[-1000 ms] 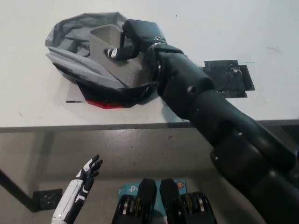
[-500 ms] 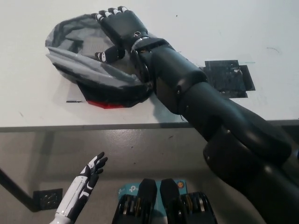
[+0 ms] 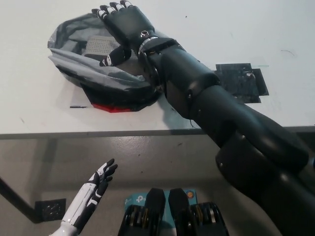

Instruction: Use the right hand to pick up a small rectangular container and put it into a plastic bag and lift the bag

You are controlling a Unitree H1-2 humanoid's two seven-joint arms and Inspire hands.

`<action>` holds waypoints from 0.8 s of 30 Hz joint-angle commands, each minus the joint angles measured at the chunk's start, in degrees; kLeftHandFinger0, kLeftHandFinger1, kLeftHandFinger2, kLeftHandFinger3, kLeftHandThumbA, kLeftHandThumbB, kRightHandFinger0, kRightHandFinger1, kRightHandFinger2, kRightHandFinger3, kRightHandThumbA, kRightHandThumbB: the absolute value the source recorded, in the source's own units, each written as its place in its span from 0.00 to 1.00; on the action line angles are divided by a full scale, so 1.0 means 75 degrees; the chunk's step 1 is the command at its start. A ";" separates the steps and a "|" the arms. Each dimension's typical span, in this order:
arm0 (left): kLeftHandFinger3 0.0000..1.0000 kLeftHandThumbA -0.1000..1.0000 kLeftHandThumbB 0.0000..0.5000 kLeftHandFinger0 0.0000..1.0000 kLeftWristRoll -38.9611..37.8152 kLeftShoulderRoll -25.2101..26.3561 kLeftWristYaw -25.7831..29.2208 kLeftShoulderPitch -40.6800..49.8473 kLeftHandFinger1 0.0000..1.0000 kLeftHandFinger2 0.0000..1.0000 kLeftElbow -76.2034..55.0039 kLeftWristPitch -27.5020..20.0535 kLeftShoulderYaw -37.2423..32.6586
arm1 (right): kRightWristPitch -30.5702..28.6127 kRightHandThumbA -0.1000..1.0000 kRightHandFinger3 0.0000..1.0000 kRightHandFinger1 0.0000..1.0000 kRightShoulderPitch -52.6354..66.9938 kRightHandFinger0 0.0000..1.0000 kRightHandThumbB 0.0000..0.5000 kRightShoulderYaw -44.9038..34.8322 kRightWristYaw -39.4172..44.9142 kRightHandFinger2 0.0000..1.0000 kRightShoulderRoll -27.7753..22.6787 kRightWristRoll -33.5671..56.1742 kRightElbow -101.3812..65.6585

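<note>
Head view shows the right hand (image 3: 127,24) spread flat over the bag (image 3: 98,73), fingers (image 3: 112,10) apart and holding nothing. The container (image 3: 101,47) lies inside the bag's mouth, just beneath the thumb. The left hand (image 3: 96,184) rests low beside the bench (image 3: 221,29), fingers apart, empty. The bag looks thin, soft and slippery, likely to sag with the light, stiff container inside; gathering its upper rim near the fingertips seems the best hold.

The black right hand (image 3: 125,24) is in the upper left of the frame, flat, with fingers spread and holding nothing. The white left hand (image 3: 94,189) rests at the lower left, fingers apart.
</note>
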 commanded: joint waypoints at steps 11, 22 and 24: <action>1.00 1.00 1.00 1.00 0.0074 0.0112 -0.0109 0.0058 1.00 1.00 -0.0302 -0.0104 0.0013 | 0.0874 1.00 1.00 1.00 0.0422 1.00 0.92 -0.1242 -0.0182 1.00 -0.0959 0.0267 -0.1485; 1.00 1.00 1.00 1.00 0.0108 0.0060 -0.0053 0.0027 1.00 1.00 -0.0196 -0.0100 0.0059 | 0.1192 1.00 1.00 1.00 0.0675 1.00 0.99 -0.1838 0.0032 1.00 -0.1121 0.0399 -0.1539; 1.00 1.00 1.00 1.00 0.0106 0.0046 -0.0044 0.0020 1.00 1.00 -0.0191 -0.0095 0.0064 | 0.1232 1.00 1.00 1.00 0.0727 1.00 1.00 -0.1892 0.0069 1.00 -0.1101 0.0425 -0.1503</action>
